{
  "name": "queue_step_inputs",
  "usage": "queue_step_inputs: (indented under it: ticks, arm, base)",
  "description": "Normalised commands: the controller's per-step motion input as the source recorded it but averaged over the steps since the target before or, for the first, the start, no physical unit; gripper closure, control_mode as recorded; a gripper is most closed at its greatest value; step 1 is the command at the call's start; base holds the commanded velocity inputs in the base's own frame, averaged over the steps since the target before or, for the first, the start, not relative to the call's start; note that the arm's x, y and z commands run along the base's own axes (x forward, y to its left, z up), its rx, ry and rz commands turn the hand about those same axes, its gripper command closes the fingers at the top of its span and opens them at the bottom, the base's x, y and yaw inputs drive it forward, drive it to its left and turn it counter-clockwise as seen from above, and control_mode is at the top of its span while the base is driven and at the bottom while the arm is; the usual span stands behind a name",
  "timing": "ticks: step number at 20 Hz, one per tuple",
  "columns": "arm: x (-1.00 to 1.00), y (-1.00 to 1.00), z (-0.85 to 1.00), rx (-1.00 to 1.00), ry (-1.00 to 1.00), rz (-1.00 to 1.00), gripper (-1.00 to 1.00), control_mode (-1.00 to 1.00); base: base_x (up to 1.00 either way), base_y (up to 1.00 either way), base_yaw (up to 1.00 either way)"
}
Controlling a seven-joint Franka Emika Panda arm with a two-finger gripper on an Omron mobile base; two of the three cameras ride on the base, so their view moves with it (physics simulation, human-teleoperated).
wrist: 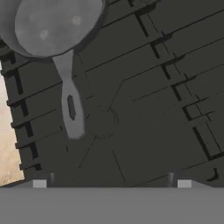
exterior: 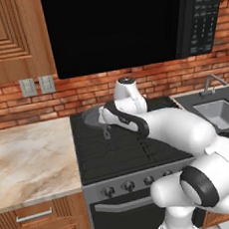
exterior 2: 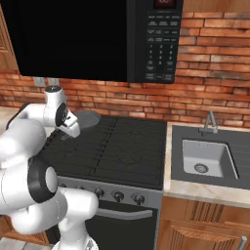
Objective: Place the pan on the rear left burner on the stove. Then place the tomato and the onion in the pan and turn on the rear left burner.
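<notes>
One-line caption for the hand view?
Empty grey pan sits on the stove grates, handle toward the open gripper above.

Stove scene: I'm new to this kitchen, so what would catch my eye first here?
Probably the white arm stretched over the black stove, its tool just above the grates. Next, the grey pan on the rear left burner, handle pointing toward the front. Above hangs a big dark microwave on red brick, with a sink at the right.

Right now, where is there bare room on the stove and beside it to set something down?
The stove grates are bare right of the pan and toward the knobs, up to the sink. The marble counter on the left is bare too. It is crowded at the rear left burner, where the pan sits below the arm.
</notes>
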Motion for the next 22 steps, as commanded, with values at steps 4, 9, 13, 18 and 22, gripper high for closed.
queue_step_inputs:
  ticks: [4, 9, 13, 18, 22]
  arm:
    - [-0.36, -0.33, 0.42, 0.0, 0.0, 0.09, -1.0, -1.0]
    - [-0.41, -0.31, 0.3, 0.0, 0.0, 0.1, -1.0, -1.0]
    - [-0.41, -0.23, 0.17, 0.0, 0.0, 0.13, -1.0, -1.0]
    - [-0.54, -0.19, 0.01, -0.01, 0.0, 0.13, -1.0, -1.0]
    - [-0.44, -0.27, 0.0, -0.02, 0.0, 0.13, -1.0, -1.0]
  base:
    - [0.0, 0.0, 0.0]
    - [0.0, 0.0, 0.0]
    - [0.0, 0.0, 0.0]
    - [0.0, 0.0, 0.0]
    - [0.0, 0.0, 0.0]
